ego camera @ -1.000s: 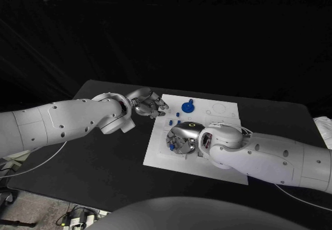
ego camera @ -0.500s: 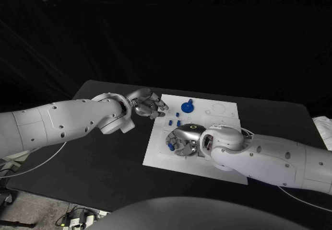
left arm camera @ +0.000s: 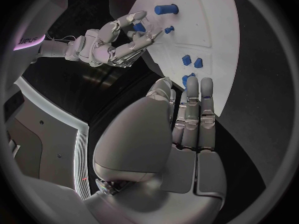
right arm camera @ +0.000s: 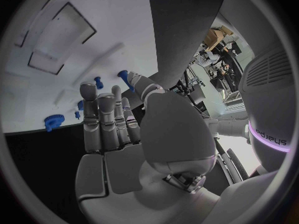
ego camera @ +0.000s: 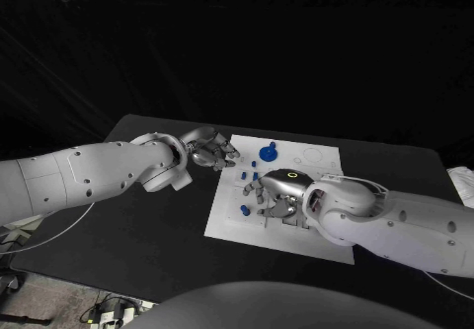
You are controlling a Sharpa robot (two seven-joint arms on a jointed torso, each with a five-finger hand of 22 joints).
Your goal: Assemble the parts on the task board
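Note:
The white task board (ego camera: 316,236) lies in the middle of the black table. A blue gear (ego camera: 268,152) stands near its far edge, and small blue parts (ego camera: 250,175) lie just in front of it. One more blue part (ego camera: 244,208) sits near the board's left edge. My right hand (ego camera: 272,196) hovers over the board's middle with its fingers (left arm camera: 134,20) spread, holding nothing. A blue part (right arm camera: 124,75) shows past its thumb tip, and contact is unclear. My left hand (ego camera: 211,149) hangs at the board's far left corner, fingers (left arm camera: 193,109) straight and side by side, holding nothing.
Printed outlines (ego camera: 314,155) mark the board's far right area. Bare black table (ego camera: 148,219) lies left of the board, under my left arm. My right arm (ego camera: 395,223) covers the board's near right part.
My right hand has drawn back to the right, off the blue part near the board's left edge, which now lies uncovered. The left hand has not moved.

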